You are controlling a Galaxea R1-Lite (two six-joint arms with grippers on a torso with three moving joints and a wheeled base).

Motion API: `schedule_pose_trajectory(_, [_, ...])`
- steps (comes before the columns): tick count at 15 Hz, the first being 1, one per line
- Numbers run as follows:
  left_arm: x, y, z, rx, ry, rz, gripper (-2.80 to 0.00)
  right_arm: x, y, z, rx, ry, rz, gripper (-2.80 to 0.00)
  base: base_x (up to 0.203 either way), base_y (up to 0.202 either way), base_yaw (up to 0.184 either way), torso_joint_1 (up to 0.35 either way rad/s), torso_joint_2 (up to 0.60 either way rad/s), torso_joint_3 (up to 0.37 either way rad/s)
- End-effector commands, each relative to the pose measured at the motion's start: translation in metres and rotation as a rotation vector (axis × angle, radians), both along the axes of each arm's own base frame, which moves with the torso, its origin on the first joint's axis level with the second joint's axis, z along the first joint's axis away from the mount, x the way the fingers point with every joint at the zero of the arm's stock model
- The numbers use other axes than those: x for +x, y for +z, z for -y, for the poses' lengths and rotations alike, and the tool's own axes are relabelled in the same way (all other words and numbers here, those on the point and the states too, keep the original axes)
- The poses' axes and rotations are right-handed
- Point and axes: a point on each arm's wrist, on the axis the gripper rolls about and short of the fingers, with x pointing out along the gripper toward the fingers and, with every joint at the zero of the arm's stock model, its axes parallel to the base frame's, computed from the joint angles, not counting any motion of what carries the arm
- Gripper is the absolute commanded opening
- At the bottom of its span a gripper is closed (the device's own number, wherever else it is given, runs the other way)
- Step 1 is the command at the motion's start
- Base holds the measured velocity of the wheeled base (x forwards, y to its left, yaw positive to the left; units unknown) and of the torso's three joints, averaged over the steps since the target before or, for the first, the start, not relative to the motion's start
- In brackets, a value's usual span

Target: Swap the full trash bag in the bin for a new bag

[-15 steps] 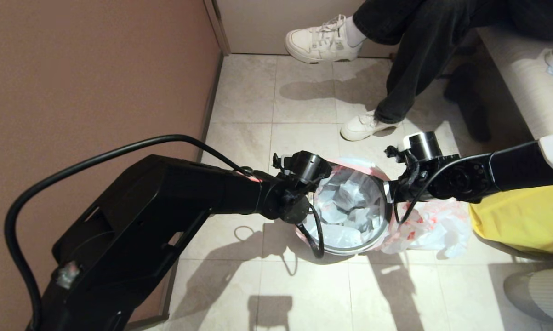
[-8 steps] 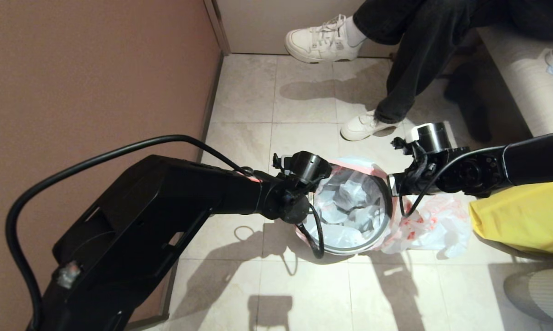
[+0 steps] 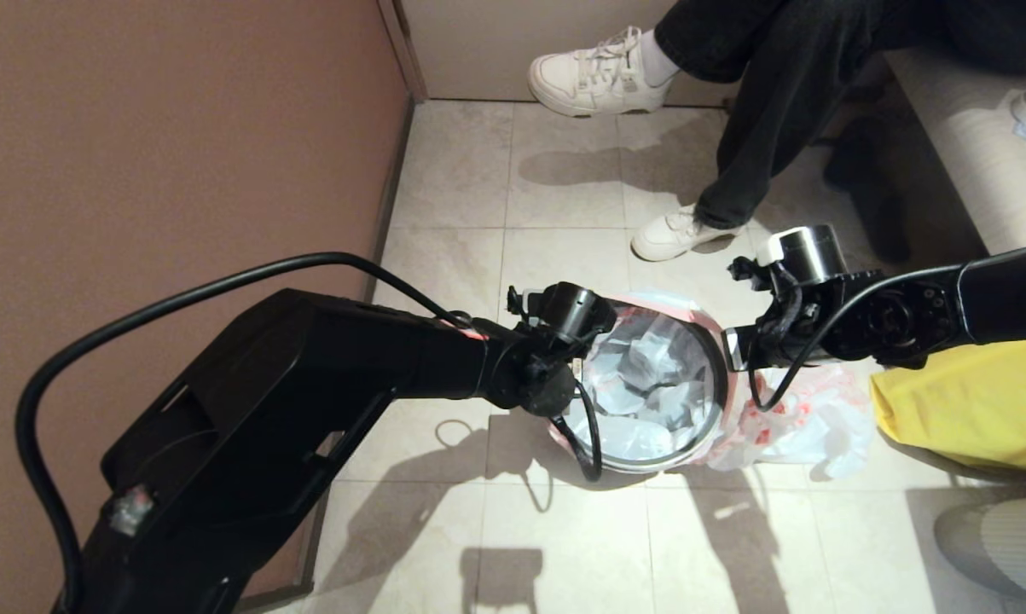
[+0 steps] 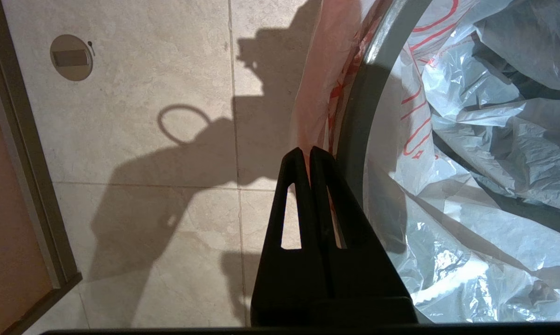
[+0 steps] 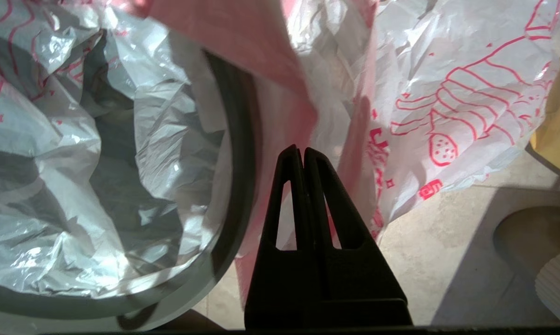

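Down at the middle of the head view sits the bin (image 3: 649, 466), a small round tub with a thin grey hoop for a rim, on the pale tiled floor (image 3: 564, 537). Inside it is the full trash bag (image 3: 649, 384): translucent film, crumpled pale shapes packed in the hollow, and a pink-red edge folded out over the hoop.

Both arms are on it. The left gripper (image 4: 310, 151) comes in from the lower left of the head view and hangs at the bin's left side. Its two black fingers are pressed flat together, with their tips right against the pink edge that drapes down outside the rim. Whether any film is caught between them, I can't tell from here.

On the other side, the right gripper (image 5: 303, 151) reaches in from the right edge of the frame to the bin's right side. It too is pinched tight, no gap, tips against the pink flap hanging over the hoop. Again, I can't tell if it has hold of it.

Just right of the bin, touching its side, the new bag (image 3: 807, 422) lies crumpled on the tiles, plain film with red drawings. Further right there's a yellow bag (image 3: 956, 409). At the top of the frame someone sits with white sneakers (image 3: 602, 72) and dark trousers, and a brown wall (image 3: 180, 128) fills the left.
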Motion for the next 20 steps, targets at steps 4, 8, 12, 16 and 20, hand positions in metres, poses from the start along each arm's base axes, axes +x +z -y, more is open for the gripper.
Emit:
schedule_pose_trajectory(4, [0.0, -0.004, 0.002, 0.005, 0.002, -0.004, -2.8, -0.005, -0.003, -0.007, 0.015, 0.004, -0.011, -2.8, 0.0, 0.0, 0.0, 0.0, 0.0, 0.0])
schedule_pose_trajectory(8, [-0.005, 0.014, -0.004, -0.012, 0.005, 0.016, -2.8, -0.006, -0.009, -0.008, 0.018, 0.0, -0.031, -2.8, 0.0, 0.0, 0.0, 0.0, 0.0, 0.0])
schedule_pose_trajectory(12, [-0.005, 0.009, -0.003, 0.007, 0.007, -0.005, -2.8, -0.004, -0.017, -0.014, 0.022, 0.004, -0.044, -2.8, 0.0, 0.0, 0.0, 0.0, 0.0, 0.0])
schedule_pose_trajectory(16, [-0.004, 0.006, -0.001, 0.011, 0.004, -0.009, -2.8, -0.002, -0.021, -0.014, 0.021, 0.002, -0.052, -2.8, 0.0, 0.0, 0.0, 0.0, 0.0, 0.0])
schedule_pose_trajectory(20, [-0.002, -0.006, 0.005, 0.024, -0.001, -0.023, -2.8, -0.001, -0.024, -0.016, 0.019, 0.004, -0.058, -2.8, 0.0, 0.0, 0.0, 0.0, 0.0, 0.0])
